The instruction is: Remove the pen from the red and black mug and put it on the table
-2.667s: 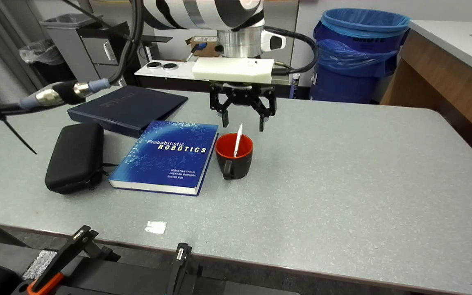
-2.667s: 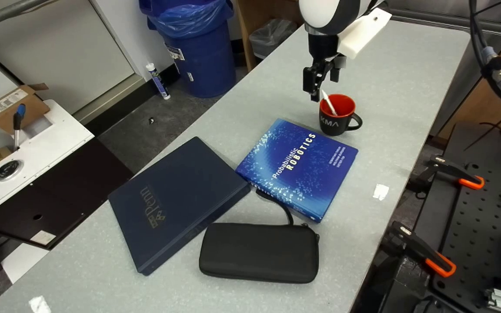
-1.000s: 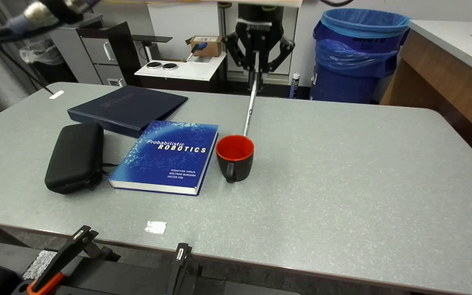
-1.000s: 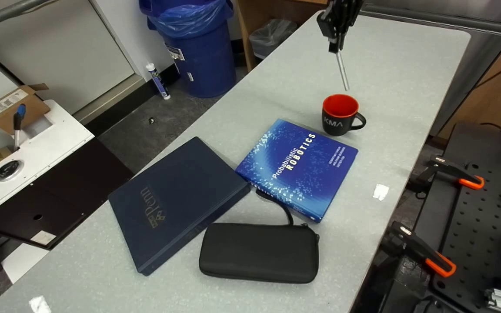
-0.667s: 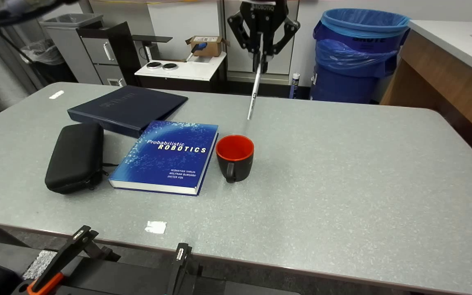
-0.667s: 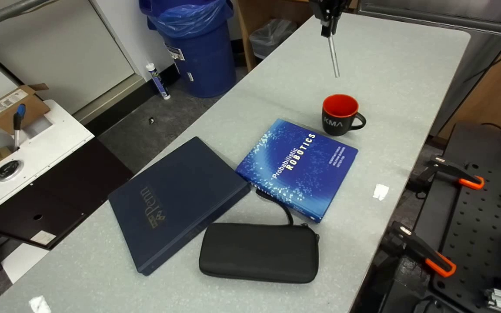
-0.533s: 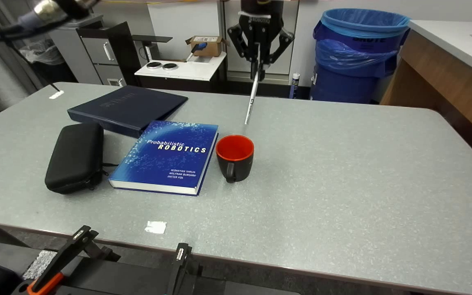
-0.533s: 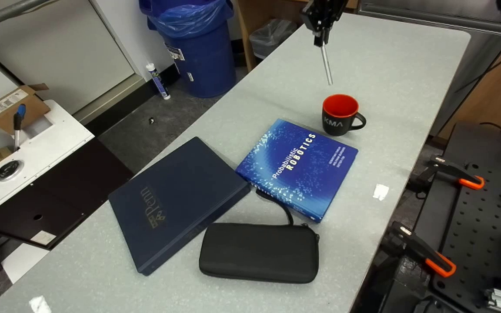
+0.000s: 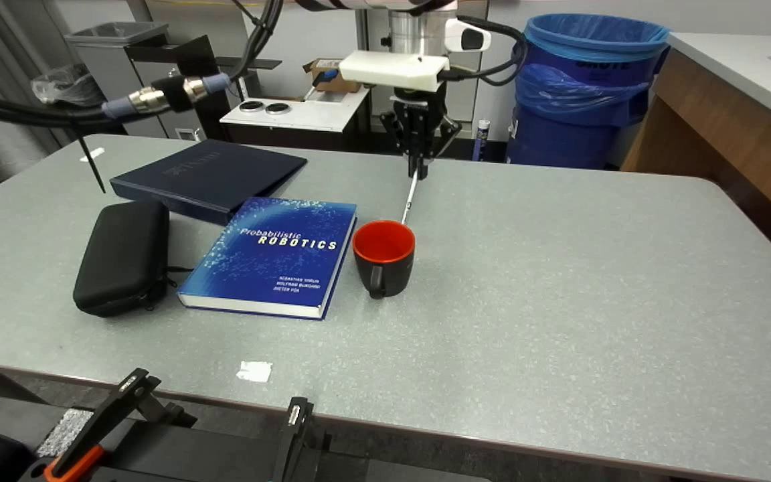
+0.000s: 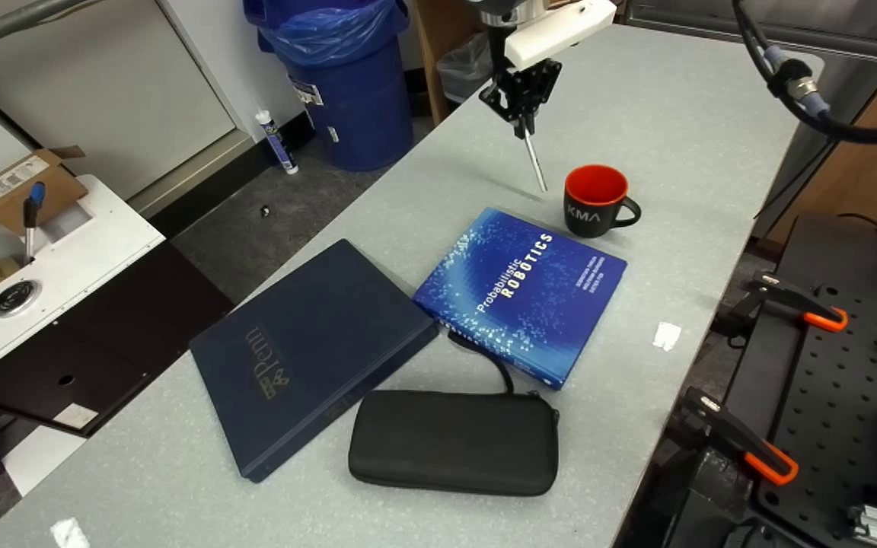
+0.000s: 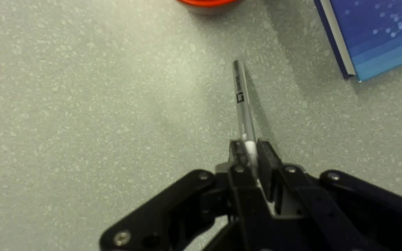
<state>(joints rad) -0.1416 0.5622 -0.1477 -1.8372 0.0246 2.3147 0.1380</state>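
Observation:
My gripper (image 9: 417,173) is shut on the upper end of the pen (image 9: 409,199), a thin white-grey stick that hangs down, tilted. In the wrist view the pen (image 11: 243,108) runs out from between the fingertips, its shadow close beside it; whether its tip touches the table (image 11: 82,139) I cannot tell. The mug (image 10: 587,217), black outside and red inside, stands upright beside the pen (image 10: 535,161), which is outside it. In an exterior view the mug (image 9: 385,268) seems to hide the pen's tip. Only the red rim (image 11: 208,2) shows at the wrist view's top.
The blue book (image 10: 522,293) lies close beside the mug. A dark Penn binder (image 10: 309,354) and a black zip case (image 10: 454,441) lie farther along the table. Clamps (image 9: 295,428) sit beyond the table's edge, and a cable (image 9: 158,100) hangs from the arm.
Earlier the gripper stood open above the mug with the pen inside it. Since then it has shut on the pen, lifted it out, and over the last half second come lower beside the mug.

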